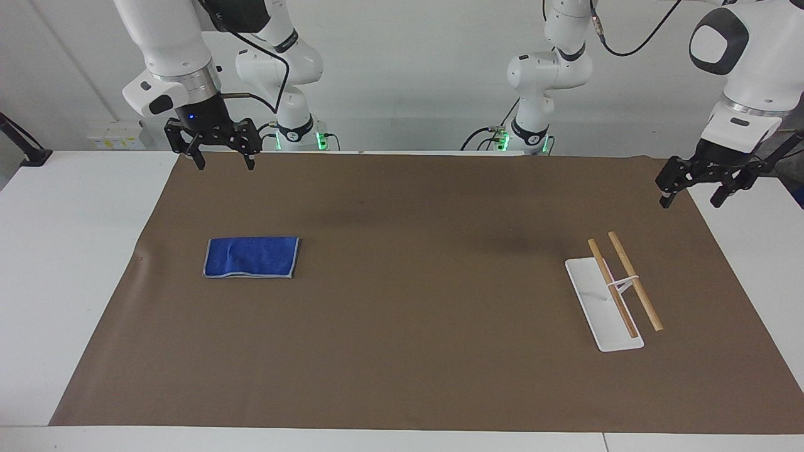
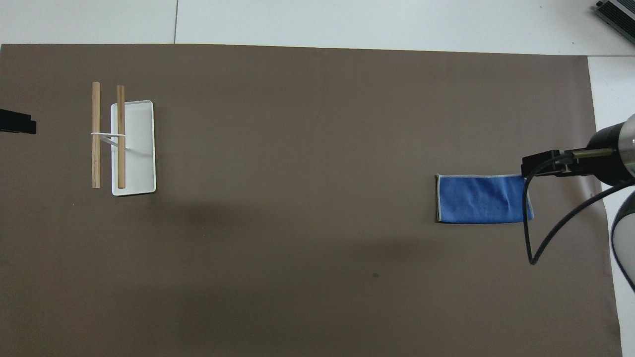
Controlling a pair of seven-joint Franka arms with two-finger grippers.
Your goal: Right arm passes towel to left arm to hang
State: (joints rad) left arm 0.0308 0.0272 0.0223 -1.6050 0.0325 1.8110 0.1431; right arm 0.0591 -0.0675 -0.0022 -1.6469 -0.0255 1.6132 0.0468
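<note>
Toward the right arm's end of the table, the towel [image 1: 251,257] is lying flat and folded on the brown mat [image 1: 402,351], with no gripper touching it. It is being presented as a compact rectangle, its grey stitched edge exposed along the rim, so a pinch along one edge is judged to be the likely way of lifting it. The right gripper [image 1: 221,157] is being held raised over the mat's edge nearest the robots, with its fingers spread apart and nothing between them; this released posture is judged to be preparation for a descent onto the towel. In the overhead view, the right arm's wrist and its looping black cable [image 2: 540,233] are being shown overlapping the towel's end, but the facing view is showing the gripper well clear of the cloth. Toward the left arm's end of the table, the rack [image 1: 615,292] is standing with two wooden bars carried on a white base tray, and both bars are bare. The left gripper [image 1: 694,188] is being held raised off the mat's end near the rack, fingers parted and empty, waiting; this station is judged to suit receiving the towel and hanging it. No step of the transfer is yet done.
</note>
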